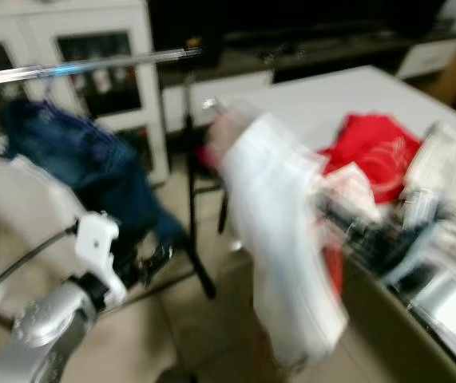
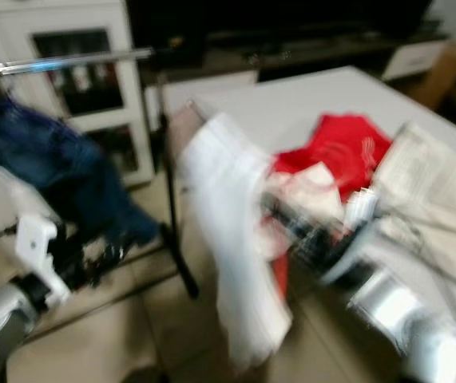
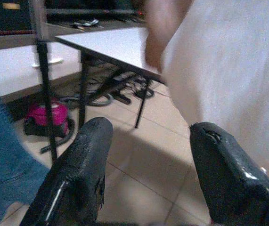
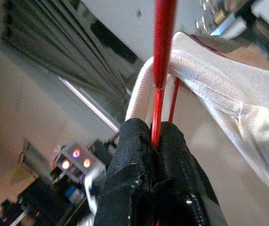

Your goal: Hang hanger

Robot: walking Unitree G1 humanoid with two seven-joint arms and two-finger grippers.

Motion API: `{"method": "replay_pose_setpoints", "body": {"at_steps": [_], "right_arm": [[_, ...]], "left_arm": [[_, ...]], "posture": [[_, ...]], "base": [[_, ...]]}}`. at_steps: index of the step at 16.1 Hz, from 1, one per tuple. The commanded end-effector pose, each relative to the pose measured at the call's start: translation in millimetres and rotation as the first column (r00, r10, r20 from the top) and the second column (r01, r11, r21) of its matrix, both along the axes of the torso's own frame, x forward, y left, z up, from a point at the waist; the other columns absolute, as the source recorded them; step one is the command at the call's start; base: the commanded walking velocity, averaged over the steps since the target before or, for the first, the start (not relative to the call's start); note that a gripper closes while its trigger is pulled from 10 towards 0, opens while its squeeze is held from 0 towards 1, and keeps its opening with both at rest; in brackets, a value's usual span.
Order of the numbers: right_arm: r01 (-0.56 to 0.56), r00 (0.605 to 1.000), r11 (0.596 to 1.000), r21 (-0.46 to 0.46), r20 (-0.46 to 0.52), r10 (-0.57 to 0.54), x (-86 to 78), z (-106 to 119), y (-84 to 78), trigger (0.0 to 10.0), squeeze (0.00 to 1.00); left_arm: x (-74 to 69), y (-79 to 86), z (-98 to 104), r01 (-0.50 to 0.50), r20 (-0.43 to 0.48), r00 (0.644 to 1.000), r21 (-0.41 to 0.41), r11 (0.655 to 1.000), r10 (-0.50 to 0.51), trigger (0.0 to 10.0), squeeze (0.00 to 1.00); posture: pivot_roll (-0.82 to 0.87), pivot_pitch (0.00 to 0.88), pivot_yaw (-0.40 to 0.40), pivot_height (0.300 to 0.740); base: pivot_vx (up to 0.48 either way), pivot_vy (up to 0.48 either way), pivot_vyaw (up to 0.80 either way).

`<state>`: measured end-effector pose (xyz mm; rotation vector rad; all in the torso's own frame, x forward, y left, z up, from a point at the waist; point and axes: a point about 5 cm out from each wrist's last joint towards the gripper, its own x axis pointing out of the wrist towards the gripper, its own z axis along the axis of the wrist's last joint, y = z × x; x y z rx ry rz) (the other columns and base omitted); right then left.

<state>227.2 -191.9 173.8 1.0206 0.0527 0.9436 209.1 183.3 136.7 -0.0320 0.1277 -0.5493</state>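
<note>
Hanger (image 4: pixel 164 42), red, pinched between closed fingers of right gripper (image 4: pixel 155 141) per right wrist view; white garment (image 1: pixel 279 239) draped on it, held beside rail (image 1: pixel 84 64). Left gripper (image 3: pixel 146 165): fingers spread, empty, above floor tiles (image 3: pixel 139 174). Head views blurred.
</note>
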Motion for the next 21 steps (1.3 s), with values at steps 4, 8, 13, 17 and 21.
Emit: {"method": "replay_pose_setpoints", "body": {"at_steps": [4, 8, 13, 17, 21], "right_arm": [[0.036, 0.986, 0.995, 0.093, 0.156, -0.051, 1.2, 39, -24.0, 10.0, 0.00], [-0.018, 0.998, 1.000, 0.021, 0.058, 0.017, -5.0, 14, -3.8, 10.0, 0.00], [-0.058, 0.998, 0.989, -0.136, -0.029, 0.054, -8.0, -7, 6.2, 10.0, 0.00], [-0.050, 0.998, 0.952, -0.303, -0.037, 0.041, -3.0, -19, 13.4, 10.0, 0.00], [0.032, 0.998, 0.865, -0.500, -0.024, -0.051, 13.4, -37, 20.1, 10.0, 0.00]], "left_arm": [[-1.7, -3.4, 2, 0.016, 0.006, 1.000, -0.020, 1.000, -0.016, 10.0, 0.00], [-3.4, -3.8, 1, 0.018, 0.003, 1.000, -0.021, 1.000, -0.018, 10.0, 0.00], [-3.1, -1.8, 0, 0.016, 0.003, 1.000, -0.003, 1.000, -0.016, 10.0, 0.00], [-0.7, 1.3, -1, -0.003, 0.010, 1.000, 0.020, 1.000, 0.002, 10.0, 0.00], [11.4, 8.7, -1, -0.112, 0.053, 0.993, 0.070, 0.991, 0.108, 10.0, 0.00]], "posture": [[0.00, 0.021, -0.069, 0.740], [0.00, 0.024, -0.072, 0.740], [0.00, 0.019, -0.076, 0.740], [0.00, 0.016, -0.078, 0.740], [0.01, 0.006, -0.081, 0.740]], "base": [[0.000, 0.000, 0.67], [0.000, 0.000, 0.66], [0.000, 0.000, 0.66], [0.000, 0.000, 0.66], [0.000, 0.000, 0.68]]}}
